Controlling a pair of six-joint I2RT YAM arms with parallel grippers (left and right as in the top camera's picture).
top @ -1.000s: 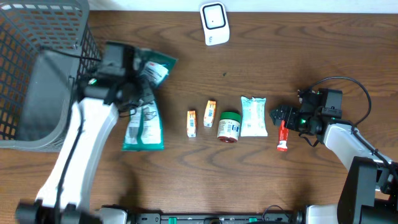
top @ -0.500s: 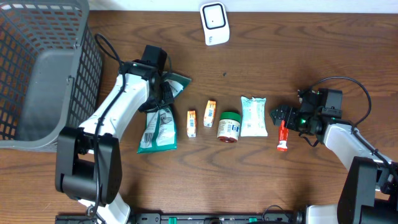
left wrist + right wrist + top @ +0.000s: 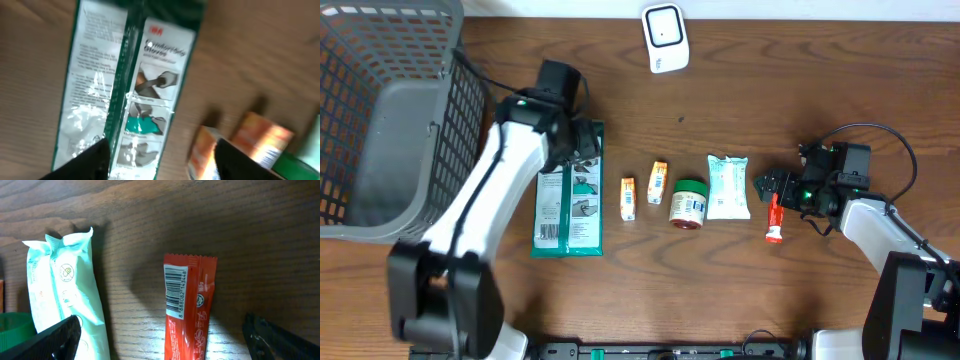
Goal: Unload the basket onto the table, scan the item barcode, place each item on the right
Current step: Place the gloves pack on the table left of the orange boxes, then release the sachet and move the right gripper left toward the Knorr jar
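Observation:
A green and white glove pack (image 3: pixel 568 210) lies flat on the table, printed back up, left of the row of items. My left gripper (image 3: pixel 584 145) hovers over its top end, open, with nothing held. In the left wrist view the pack (image 3: pixel 125 85) lies below the gripper (image 3: pixel 160 165), whose two dark fingers (image 3: pixel 92 162) stand wide apart. The white scanner (image 3: pixel 665 38) stands at the back middle. My right gripper (image 3: pixel 770 188) is open over a red stick pack (image 3: pixel 775 220). That stick pack's barcode (image 3: pixel 176 292) faces up between the open fingers of the right gripper (image 3: pixel 167 342).
A grey mesh basket (image 3: pixel 390 120) fills the left side. In a row stand two small orange boxes (image 3: pixel 628 198) (image 3: pixel 658 182), a green-lidded jar (image 3: pixel 688 203) and a mint wipes pack (image 3: pixel 728 186). The wipes pack (image 3: pixel 65 290) lies just left of the red stick.
My left arm swung away from the basket with the green pack, laid it flat on the table and opened its jaws. The right arm has not moved.

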